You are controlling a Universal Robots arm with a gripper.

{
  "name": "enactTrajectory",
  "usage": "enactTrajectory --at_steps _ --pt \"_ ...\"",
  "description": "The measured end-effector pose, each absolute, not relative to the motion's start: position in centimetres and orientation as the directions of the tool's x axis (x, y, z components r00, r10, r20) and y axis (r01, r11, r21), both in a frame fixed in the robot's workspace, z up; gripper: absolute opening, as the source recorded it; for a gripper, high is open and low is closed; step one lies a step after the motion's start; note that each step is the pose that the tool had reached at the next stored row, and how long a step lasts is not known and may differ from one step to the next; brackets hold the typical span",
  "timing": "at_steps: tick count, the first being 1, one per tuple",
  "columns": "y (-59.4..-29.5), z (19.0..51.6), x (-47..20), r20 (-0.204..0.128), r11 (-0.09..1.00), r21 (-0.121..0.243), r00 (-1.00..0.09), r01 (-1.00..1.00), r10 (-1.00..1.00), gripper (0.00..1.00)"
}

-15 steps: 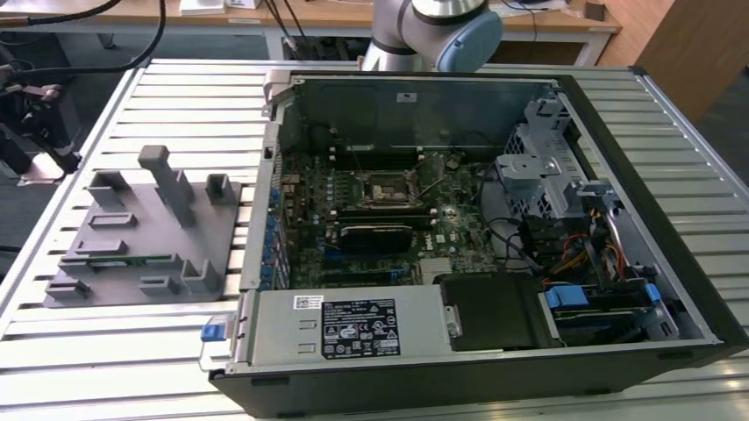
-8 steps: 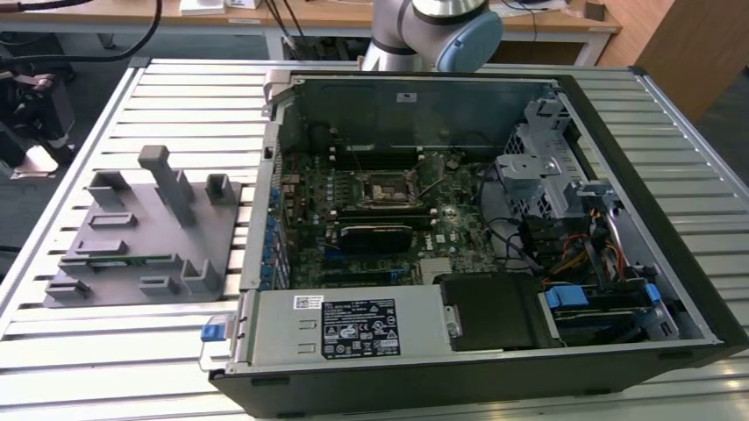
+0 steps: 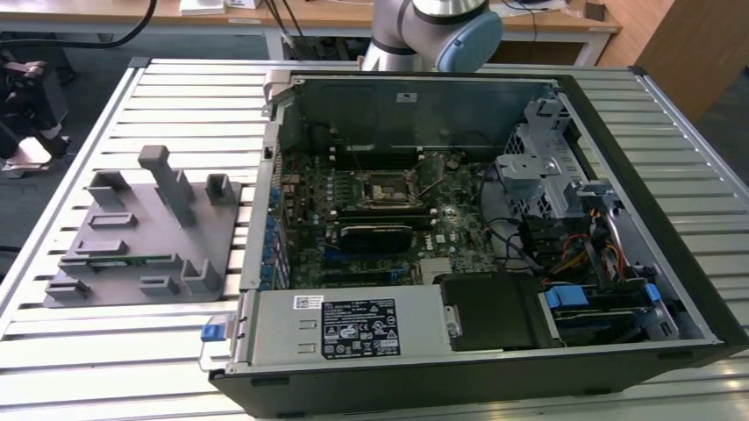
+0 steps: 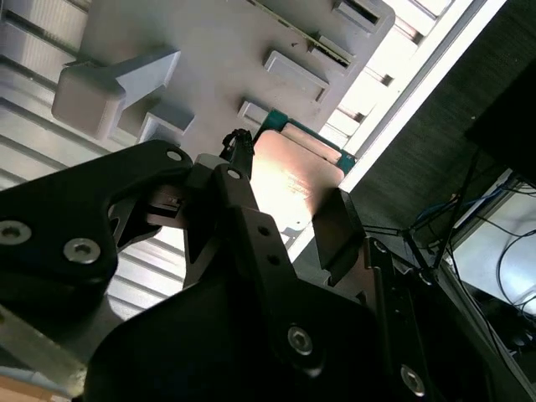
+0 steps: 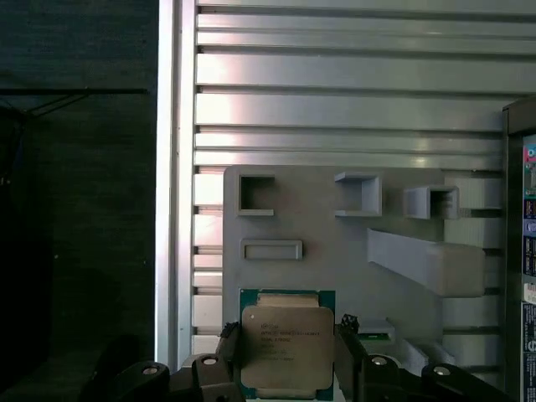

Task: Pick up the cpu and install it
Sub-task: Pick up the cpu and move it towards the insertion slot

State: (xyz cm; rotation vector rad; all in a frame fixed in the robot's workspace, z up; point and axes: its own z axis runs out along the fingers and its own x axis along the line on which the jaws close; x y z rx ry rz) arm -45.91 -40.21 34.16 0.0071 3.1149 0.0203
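Observation:
The cpu (image 5: 287, 347) is a flat square chip with a silver-grey metal top and a green rim. My gripper (image 5: 287, 358) is shut on it, one dark finger (image 5: 229, 352) on each side. In the second wrist view the cpu (image 4: 293, 186) shines between the black fingers (image 4: 239, 188) of the gripper (image 4: 289, 209). It hangs in the air above the grey fixture plate (image 5: 318, 222), apart from it. In the exterior view the cpu socket (image 3: 384, 189) sits on the motherboard inside the open computer case (image 3: 609, 132).
The grey fixture plate (image 3: 129, 237) with raised holders lies on the slatted metal table (image 3: 188, 96) at the exterior view's left, beside the case. A green memory strip (image 3: 123, 260) lies on it. The arm's base (image 3: 427, 35) stands behind the case.

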Motion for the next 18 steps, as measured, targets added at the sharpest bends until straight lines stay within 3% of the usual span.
enactTrajectory --at_steps 18 --pt "-40.2 37.5 -45.9 -0.032 1.000 0.013 -0.999 0.004 0.005 0.53"
